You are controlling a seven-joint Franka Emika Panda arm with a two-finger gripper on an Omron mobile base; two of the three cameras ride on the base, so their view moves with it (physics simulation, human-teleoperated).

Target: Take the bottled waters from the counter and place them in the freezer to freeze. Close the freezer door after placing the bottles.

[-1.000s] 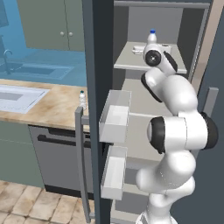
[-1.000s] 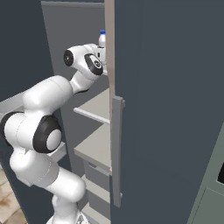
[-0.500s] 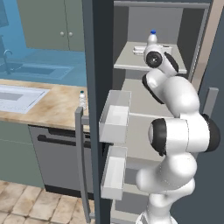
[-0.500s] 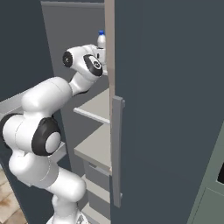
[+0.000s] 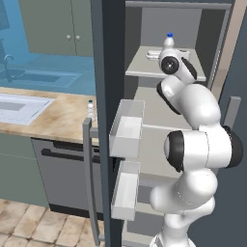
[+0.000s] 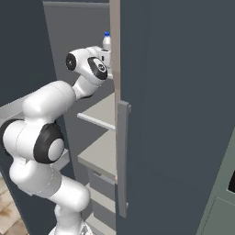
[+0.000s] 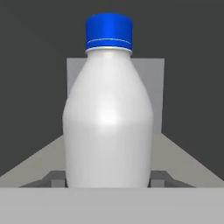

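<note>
- The freezer point(image 5: 159, 120) stands open, its pale grey shelves showing in both base views; the arm reaches up into the top shelf point(image 5: 144, 67).
- The freezer door point(image 5: 108, 96) hangs open toward the left base camera, with two white bins point(image 5: 126, 135) on its inner face and a long grey bar handle point(image 5: 88, 178). The right base view shows instead the neighbouring dark door point(image 6: 179, 114) with its own grey handle point(image 6: 122, 158).
- The worktop point(image 5: 53, 118), beige stone with an inset white sink point(image 5: 21, 106), appears in the left base view, above a dark dishwasher point(image 5: 65, 173) and a tiled floor point(image 5: 38, 224).
- One bottled water point(image 7: 108, 118) stands upright just above the top shelf. The hand view shows it close, between the finger tips of the claw point(image 7: 108, 179); the claw is closed on its body.
- A second bottle point(image 5: 90, 110) stands on the worktop's edge, just beside the door.
</note>
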